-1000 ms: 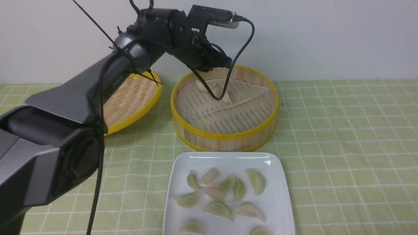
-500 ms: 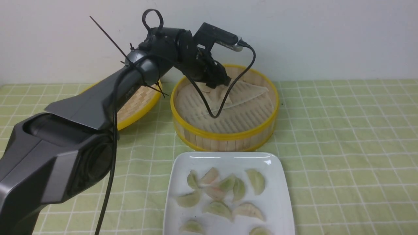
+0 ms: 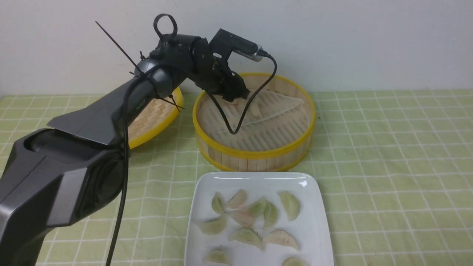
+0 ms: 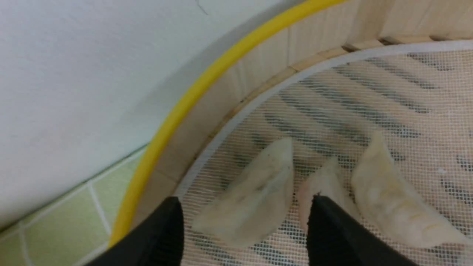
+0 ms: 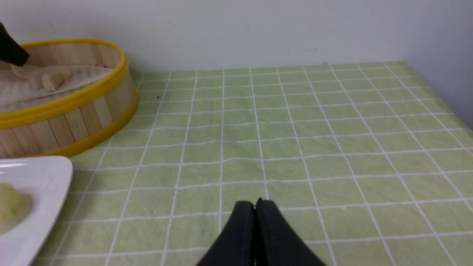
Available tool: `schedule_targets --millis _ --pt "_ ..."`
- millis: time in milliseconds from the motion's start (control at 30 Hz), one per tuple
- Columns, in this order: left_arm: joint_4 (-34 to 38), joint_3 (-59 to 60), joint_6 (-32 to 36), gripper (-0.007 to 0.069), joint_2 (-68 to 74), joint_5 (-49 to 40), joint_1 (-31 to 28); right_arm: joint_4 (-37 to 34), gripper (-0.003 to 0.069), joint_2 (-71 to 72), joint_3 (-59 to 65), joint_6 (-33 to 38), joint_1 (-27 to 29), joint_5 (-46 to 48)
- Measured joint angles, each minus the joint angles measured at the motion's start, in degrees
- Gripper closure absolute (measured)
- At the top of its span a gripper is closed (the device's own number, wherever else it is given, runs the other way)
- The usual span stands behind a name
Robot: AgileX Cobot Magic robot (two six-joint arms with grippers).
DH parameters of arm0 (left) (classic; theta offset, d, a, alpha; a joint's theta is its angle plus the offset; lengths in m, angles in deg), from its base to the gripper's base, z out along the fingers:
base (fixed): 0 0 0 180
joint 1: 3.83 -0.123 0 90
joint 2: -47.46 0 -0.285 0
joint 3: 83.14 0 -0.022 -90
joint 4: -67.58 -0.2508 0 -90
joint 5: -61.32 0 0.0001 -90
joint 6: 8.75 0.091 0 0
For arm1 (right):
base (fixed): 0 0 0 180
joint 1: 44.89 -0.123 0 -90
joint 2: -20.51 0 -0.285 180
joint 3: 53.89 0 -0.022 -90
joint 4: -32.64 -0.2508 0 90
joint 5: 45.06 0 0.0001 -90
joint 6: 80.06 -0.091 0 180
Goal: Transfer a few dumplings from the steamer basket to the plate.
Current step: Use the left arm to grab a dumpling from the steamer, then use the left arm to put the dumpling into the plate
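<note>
While the black left gripper (image 4: pixel 245 201) is reaching down into the far-left part of the round bamboo steamer basket (image 3: pixel 255 154) with yellow rims, its 2 fingers (image 4: pixel 159 236) are standing wide apart and gripping nothing. They are straddling 1 pale, pleated crescent dumpling (image 4: pixel 258 184), with a small gap showing on each side of it. This dumpling is lying on the pale mesh liner (image 4: pixel 369 103) close to the slatted wall. 2 more dumplings are resting just beside it, further from the wall: a small one (image 4: pixel 325 177) partly hidden behind 1 finger, and a longer one (image 4: pixel 395 207) just beyond it.

The glossy white rounded-square plate (image 3: pixel 310 229) is sitting on the green checked tablecloth (image 3: pixel 388 166) directly in front of the basket, on the near side, close to it but apart. About 11 greenish and pinkish dumplings (image 3: pixel 247 236) are lying scattered across it, some touching. The shallow woven lid (image 3: pixel 155 114) with a yellow rim is lying to the left of the basket, partly covered by the left arm.

The black right gripper (image 5: pixel 255 204) is hovering over bare cloth well to the right of the basket and plate, with its fingers pressed together and holding nothing.
</note>
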Motion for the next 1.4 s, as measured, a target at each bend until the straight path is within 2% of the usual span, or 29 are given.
schedule_targets --millis 400,467,567,700,1200,1400 --pt "-0.1 -0.12 0.02 0.0221 3.41 3.68 -0.06 0.0 0.0675 0.0 0.0 0.0 0.0 0.0" --pt "0.0 -0.23 -1.05 0.0242 3.77 3.24 0.07 0.0 0.0675 0.0 0.0 0.0 0.0 0.0" --pt "0.06 -0.42 -2.01 0.0321 3.76 1.9 0.07 0.0 0.0675 0.0 0.0 0.0 0.0 0.0" --pt "-0.58 -0.42 -2.33 0.0333 3.3 0.13 0.07 0.0 0.0675 0.0 0.0 0.0 0.0 0.0" --pt "-0.98 -0.3 -2.33 0.0337 -8.11 -14.97 0.07 0.0 0.0675 0.0 0.0 0.0 0.0 0.0" --pt "-0.98 -0.3 -2.33 0.0347 -13.67 -29.82 0.07 0.0 0.0675 0.0 0.0 0.0 0.0 0.0"
